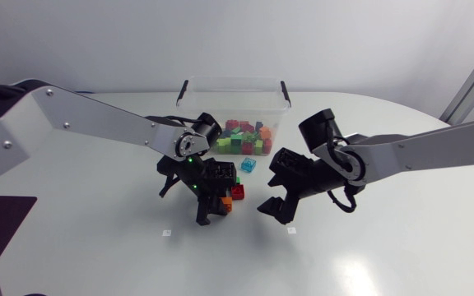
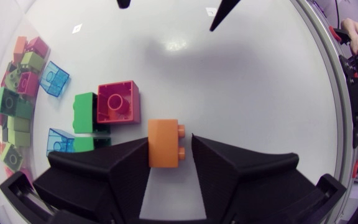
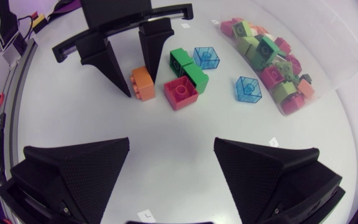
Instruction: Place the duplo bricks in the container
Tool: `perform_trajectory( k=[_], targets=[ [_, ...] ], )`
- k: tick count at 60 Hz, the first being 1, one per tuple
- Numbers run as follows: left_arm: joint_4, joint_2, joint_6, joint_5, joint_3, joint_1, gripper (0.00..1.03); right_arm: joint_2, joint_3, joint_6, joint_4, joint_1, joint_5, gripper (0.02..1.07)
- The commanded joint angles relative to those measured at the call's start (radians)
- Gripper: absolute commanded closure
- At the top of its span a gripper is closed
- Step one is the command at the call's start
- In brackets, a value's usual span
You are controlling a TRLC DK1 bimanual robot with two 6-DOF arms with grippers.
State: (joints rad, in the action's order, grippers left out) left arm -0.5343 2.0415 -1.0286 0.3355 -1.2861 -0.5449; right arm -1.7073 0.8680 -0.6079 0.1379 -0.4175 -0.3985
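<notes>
Left wrist view: the left pincer (image 2: pixel 168 142) straddles the orange brick (image 2: pixel 162 146) on the table, one finger against it and the other just short of its studs, so it is not yet clenched. Best to close squarely and lift clear of the red brick (image 2: pixel 118 102) just ahead, then carry to the container (image 1: pixel 192 97) beyond. The right pincer (image 3: pixel 172 144) hangs released and empty.

The head view looks down from above on the worktop (image 1: pixel 385 255), the left arm (image 1: pixel 81 115) and the right arm (image 1: pixel 426 152). The wrist views sit low and close behind the left claw (image 2: pixel 169 155) and right claw (image 3: pixel 173 168), facing each other. All three views share the orange brick (image 2: pixel 164 143).
</notes>
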Motion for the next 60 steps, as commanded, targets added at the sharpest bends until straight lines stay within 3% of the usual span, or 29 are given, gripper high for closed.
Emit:
perform_trajectory(
  k=[1, 27, 42, 49, 60],
  targets=[
    [-0.015, 0.003, -0.001, -0.001, -0.004, -0.007, 0.76, -0.063, 0.057, -0.044, 0.008, -0.006, -0.010, 0.09],
    [-0.041, -0.176, 0.032, -0.006, 0.056, 0.043, 0.77, -0.247, 0.223, -0.085, 0.023, -0.030, -0.054, 0.09],
    [-0.046, -0.314, 0.088, -0.004, 0.073, 0.071, 0.77, -0.290, 0.328, -0.139, 0.158, -0.040, -0.053, 0.10],
    [-0.052, -0.357, 0.104, -0.003, 0.077, 0.072, 0.77, -0.322, 0.370, -0.185, 0.239, -0.047, -0.049, 0.19],
    [-0.064, -0.386, 0.107, -0.004, 0.087, 0.076, 0.77, -0.356, 0.393, -0.205, 0.267, -0.061, -0.034, 0.20]
  ],
)
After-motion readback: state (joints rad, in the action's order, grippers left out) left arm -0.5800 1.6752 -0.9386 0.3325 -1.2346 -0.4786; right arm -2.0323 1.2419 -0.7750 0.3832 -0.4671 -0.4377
